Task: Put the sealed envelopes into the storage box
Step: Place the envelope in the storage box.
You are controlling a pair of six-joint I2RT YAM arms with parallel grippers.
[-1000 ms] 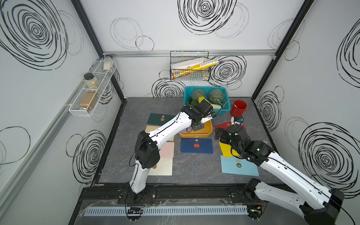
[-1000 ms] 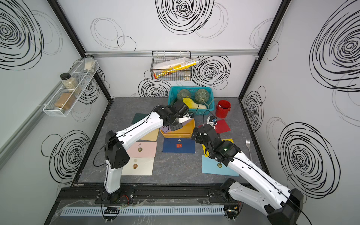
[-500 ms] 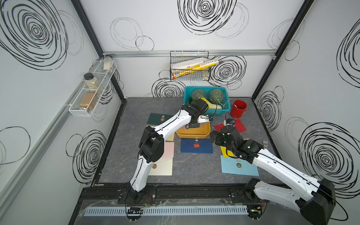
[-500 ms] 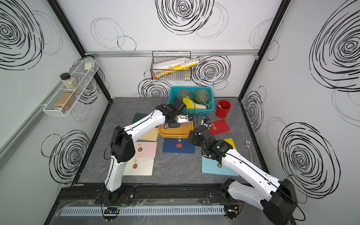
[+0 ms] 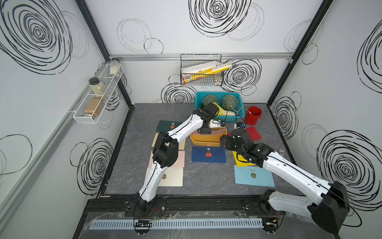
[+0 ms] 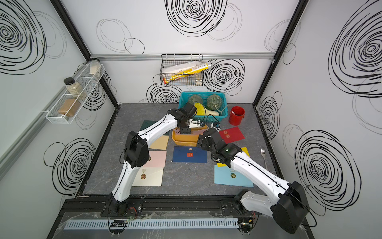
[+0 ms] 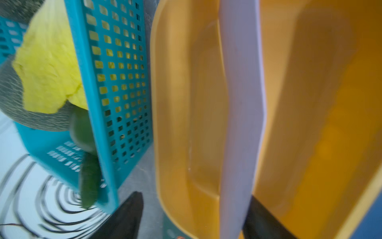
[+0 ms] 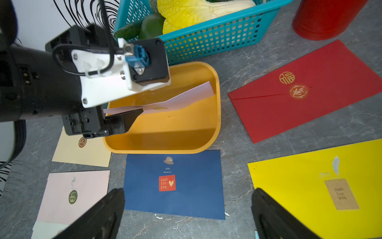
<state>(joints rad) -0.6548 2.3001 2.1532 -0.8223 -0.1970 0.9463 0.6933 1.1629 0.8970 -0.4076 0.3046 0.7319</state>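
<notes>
Hanging over the storage box (image 8: 165, 138), the left fingers (image 7: 128, 217) stood spread apart, gripping nothing. The lilac envelope (image 8: 186, 97) leaned tilted inside the box, passing between them. The right fingers (image 8: 99, 213) were likewise wide apart and empty, above the navy envelope (image 8: 186, 186), which lay flat on the tabletop (image 8: 237, 144) just beside the box. The red envelope (image 8: 310, 93), yellow envelope (image 8: 299, 182), pink envelope (image 8: 86, 192) and tan envelope (image 8: 91, 155) lay flat around it. A teal basket (image 8: 206, 39) sat behind the box.
</notes>
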